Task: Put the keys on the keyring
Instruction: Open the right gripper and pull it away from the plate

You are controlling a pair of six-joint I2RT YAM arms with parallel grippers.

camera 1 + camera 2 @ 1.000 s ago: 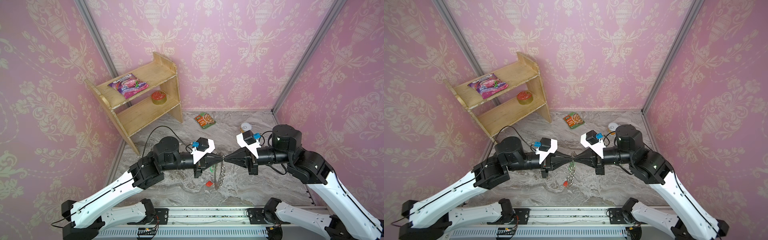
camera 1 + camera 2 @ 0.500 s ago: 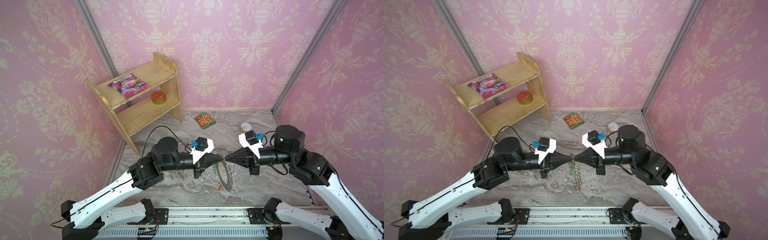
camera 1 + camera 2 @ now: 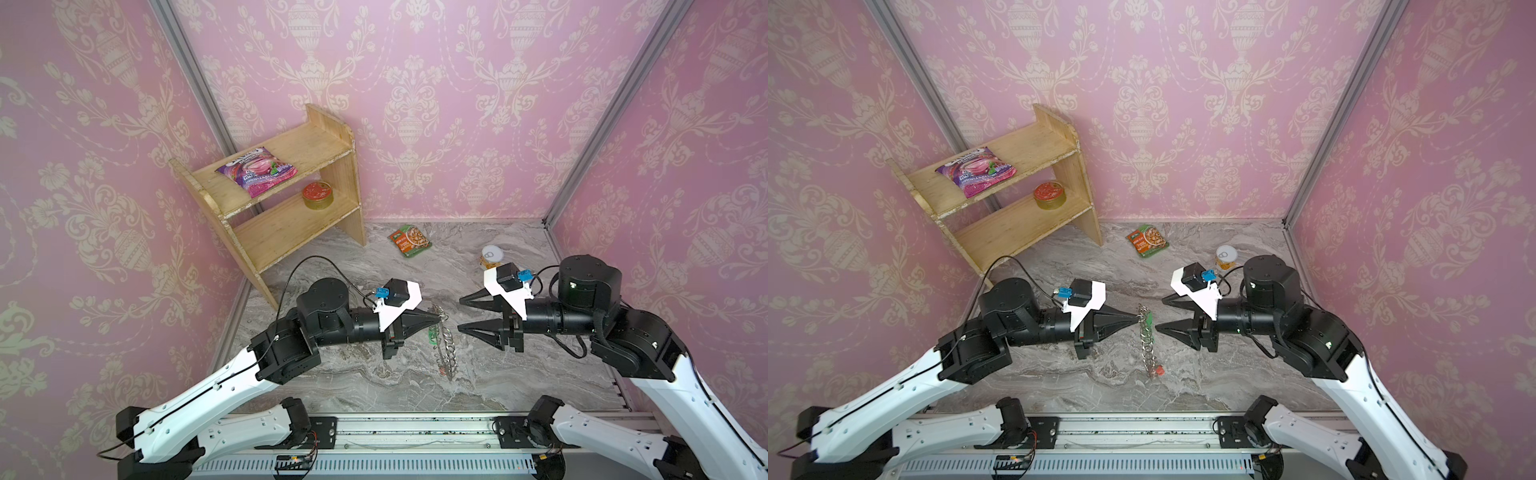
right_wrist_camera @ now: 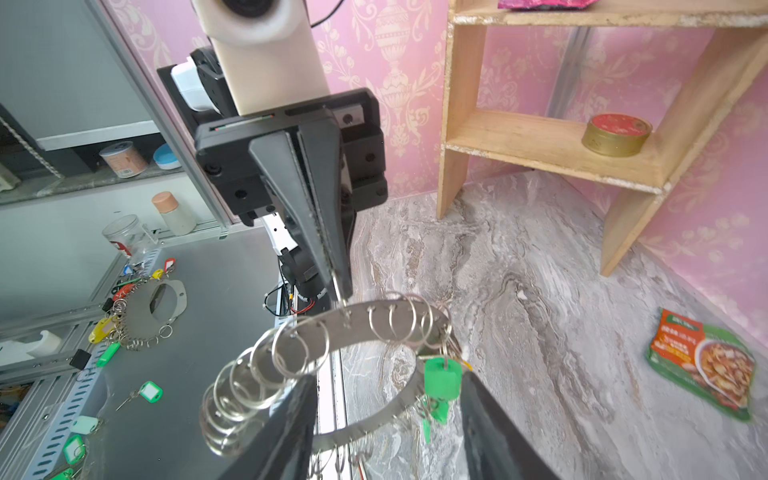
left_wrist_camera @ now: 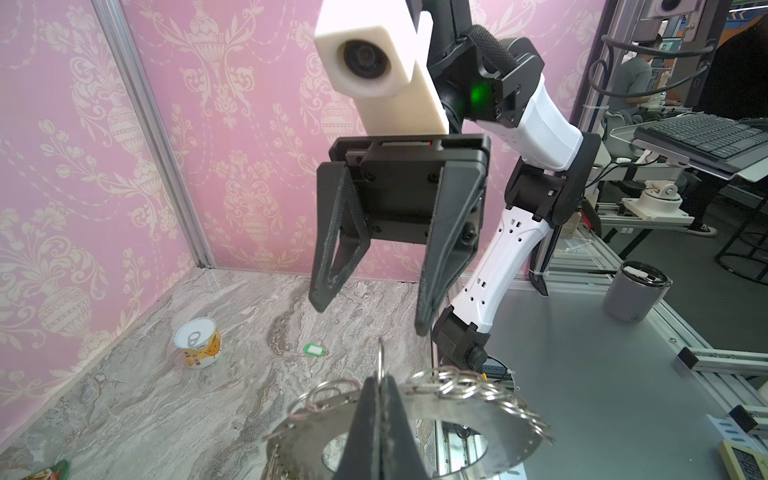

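The left claw (image 3: 437, 319) is clenched on a wire loop (image 5: 380, 360) at the rim of the keyring (image 3: 445, 351), so the plate hangs edge-on below its tips with its loops free to reach. A green key (image 4: 442, 376) dangles from it. The right claw (image 3: 460, 316) faces it just beside the ring, released and empty, likely ready to fetch the loose key (image 5: 313, 350) on the table (image 5: 249, 307) beyond.

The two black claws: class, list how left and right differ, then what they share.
The left black claw is shut; the right black claw stands open. The left claw pinches a silver wire loop of the flat grey metal keyring, which hangs from it; the right claw holds nothing. Both are black and pointed, tips facing each other.
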